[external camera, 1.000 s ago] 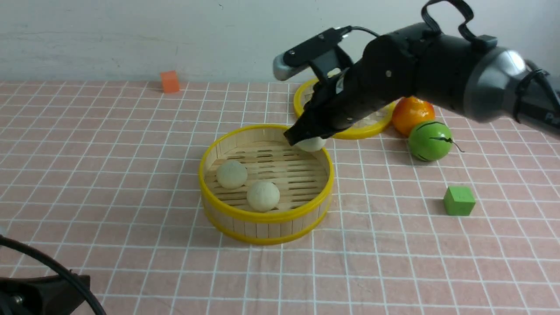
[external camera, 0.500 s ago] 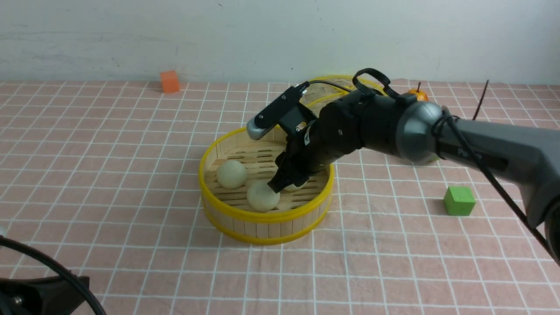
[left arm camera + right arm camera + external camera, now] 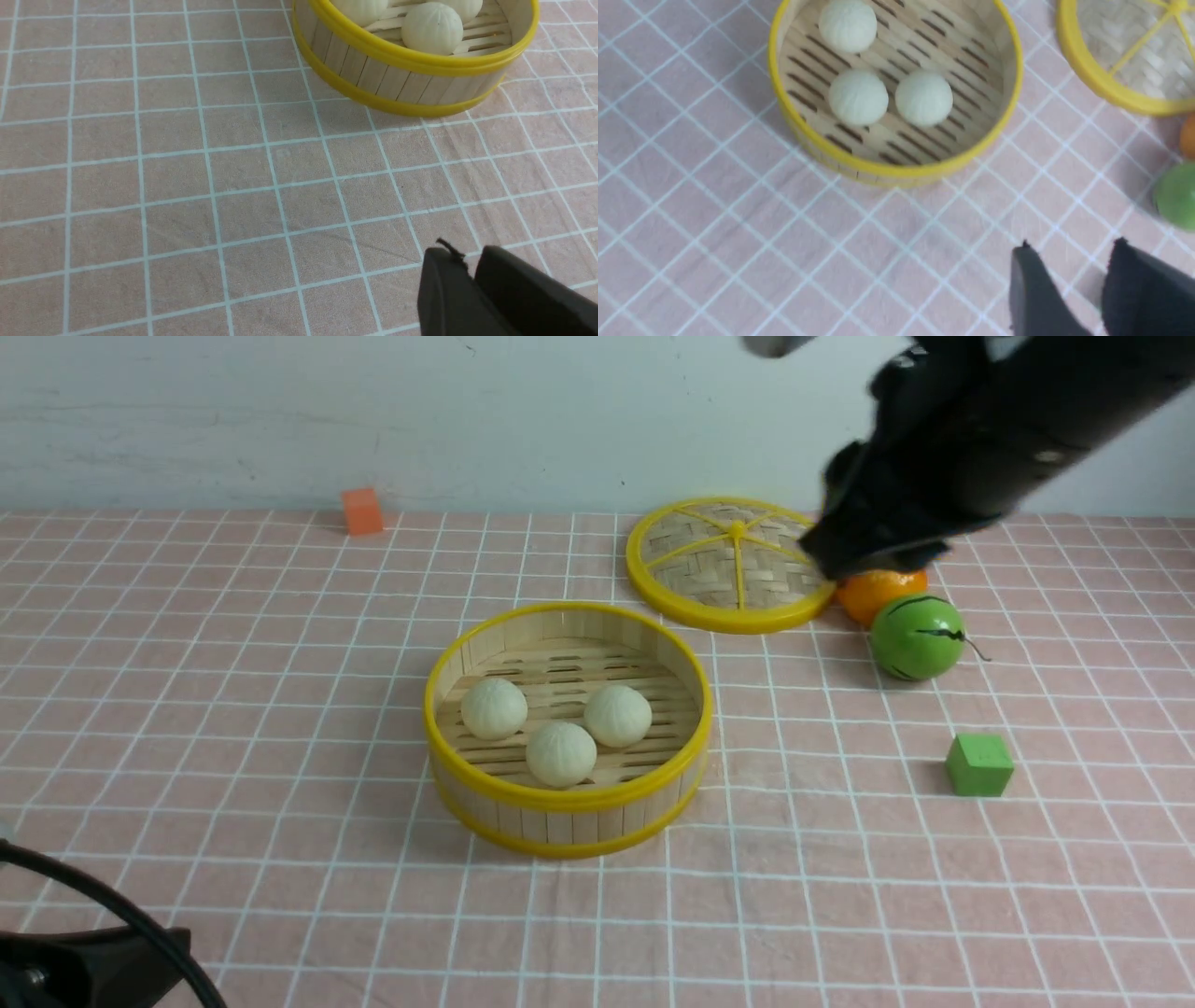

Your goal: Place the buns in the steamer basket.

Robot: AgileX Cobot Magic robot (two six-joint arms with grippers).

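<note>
The white-gridded bench [image 3: 299,915] runs back to a pale wall [image 3: 233,420]. It stretches broadly on both sides of the steamer basket [image 3: 583,821] and in front of it, with the rim well in from the bench's far edge.

The right arm [image 3: 1036,439] slants in from the upper right, blurred and partly cut off by the front view's top; its pincer [image 3: 1071,245] is raised, fingers spread with nothing between them. The left arm [image 3: 93,966] fills just the near left corner. Its pincer [image 3: 467,254] shows two dark fingertips close together in the left wrist view; I can't tell whether they are pressed together.

Behind the basket and to its right lies the woven lid [image 3: 733,565], a narrow strip of bench between their rims. Beside the lid sit an orange fruit [image 3: 878,593] and a striped green melon [image 3: 920,637].

All three cream buns [image 3: 560,754] rest inside the basket, upon its slats. The right wrist view looks steeply down on the slots; the left shows the outer wall.

Smaller still, a green block [image 3: 979,764] stands nearer than the melon, an orange block [image 3: 362,511] at the far edge.
</note>
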